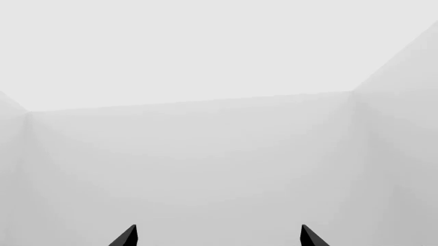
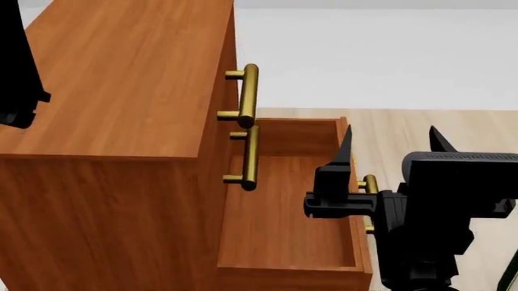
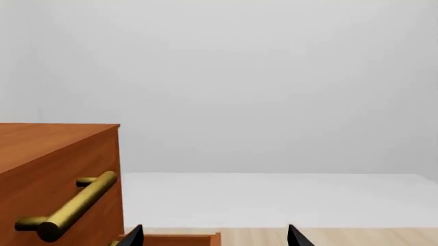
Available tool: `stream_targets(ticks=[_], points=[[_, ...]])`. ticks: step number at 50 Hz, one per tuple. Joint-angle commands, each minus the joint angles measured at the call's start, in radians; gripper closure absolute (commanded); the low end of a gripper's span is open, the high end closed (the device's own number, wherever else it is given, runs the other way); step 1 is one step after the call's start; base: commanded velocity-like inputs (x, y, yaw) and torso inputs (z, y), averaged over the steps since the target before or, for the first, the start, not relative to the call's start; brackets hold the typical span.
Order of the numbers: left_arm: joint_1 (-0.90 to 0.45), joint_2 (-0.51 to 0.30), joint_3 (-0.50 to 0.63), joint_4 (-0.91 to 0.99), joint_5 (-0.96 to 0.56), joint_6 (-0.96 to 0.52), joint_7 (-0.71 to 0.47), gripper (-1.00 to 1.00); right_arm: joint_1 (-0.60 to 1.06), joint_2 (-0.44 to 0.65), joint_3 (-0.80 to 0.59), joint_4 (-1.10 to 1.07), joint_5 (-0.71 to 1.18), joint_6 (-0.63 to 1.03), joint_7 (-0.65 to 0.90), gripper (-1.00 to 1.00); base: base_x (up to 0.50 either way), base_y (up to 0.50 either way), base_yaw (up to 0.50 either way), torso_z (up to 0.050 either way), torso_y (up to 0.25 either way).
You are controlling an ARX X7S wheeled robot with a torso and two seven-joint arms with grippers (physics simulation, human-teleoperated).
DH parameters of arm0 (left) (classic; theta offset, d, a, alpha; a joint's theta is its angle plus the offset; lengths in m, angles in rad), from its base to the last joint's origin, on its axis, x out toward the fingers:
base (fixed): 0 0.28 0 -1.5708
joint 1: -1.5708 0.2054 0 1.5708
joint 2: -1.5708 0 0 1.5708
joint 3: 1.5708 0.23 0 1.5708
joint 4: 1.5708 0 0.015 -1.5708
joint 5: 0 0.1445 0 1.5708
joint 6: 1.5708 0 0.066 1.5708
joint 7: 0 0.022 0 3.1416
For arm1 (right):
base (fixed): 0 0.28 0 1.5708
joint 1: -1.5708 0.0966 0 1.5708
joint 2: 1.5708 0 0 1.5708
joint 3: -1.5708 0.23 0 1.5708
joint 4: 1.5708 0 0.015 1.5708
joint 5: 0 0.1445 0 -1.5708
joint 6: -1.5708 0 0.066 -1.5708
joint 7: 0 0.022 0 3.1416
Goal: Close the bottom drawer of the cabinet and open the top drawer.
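Note:
The reddish-brown cabinet (image 2: 113, 91) fills the left of the head view. Its top drawer is shut, with its brass handle (image 2: 249, 91) at the front. The middle handle (image 2: 251, 154) lies below it. The bottom drawer (image 2: 283, 212) is pulled far out, and its brass handle (image 2: 369, 182) is partly hidden. My right gripper (image 2: 392, 138) is open and empty over that drawer's front edge. The right wrist view shows the cabinet (image 3: 55, 154), the top drawer's handle (image 3: 72, 207) and my right gripper (image 3: 213, 237). My left gripper (image 1: 219, 234) is open and faces only white walls.
My left arm (image 2: 16, 60) shows as a black shape at the far left over the cabinet top. A pale wood tabletop (image 2: 421, 127) lies to the right of the open drawer, and a white floor (image 2: 364, 54) lies beyond it.

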Motion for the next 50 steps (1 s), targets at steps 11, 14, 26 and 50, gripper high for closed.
stream_targets(ticks=[11, 14, 26, 50], points=[[-0.001, -0.007, 0.003, 0.002, -0.008, 0.003, -0.008, -1.0, -0.005, 0.004, 0.003, -0.004, 0.009, -0.007, 0.013, -1.0, 0.0, 0.0, 0.0, 0.0, 0.0], [-0.002, -0.01, 0.007, 0.002, -0.005, -0.003, -0.012, -1.0, -0.004, 0.004, 0.002, -0.004, 0.01, -0.007, 0.014, -1.0, 0.0, 0.0, 0.0, 0.0, 0.0], [-0.015, -0.01, 0.007, 0.008, -0.017, -0.031, -0.028, -1.0, -0.004, 0.008, 0.001, -0.007, 0.016, -0.007, 0.018, -1.0, 0.0, 0.0, 0.0, 0.0, -0.075], [-0.024, -0.016, 0.02, 0.003, -0.022, -0.03, -0.035, -1.0, -0.003, 0.016, -0.001, 0.0, 0.025, -0.015, 0.024, -1.0, 0.0, 0.0, 0.0, 0.0, -0.136]])
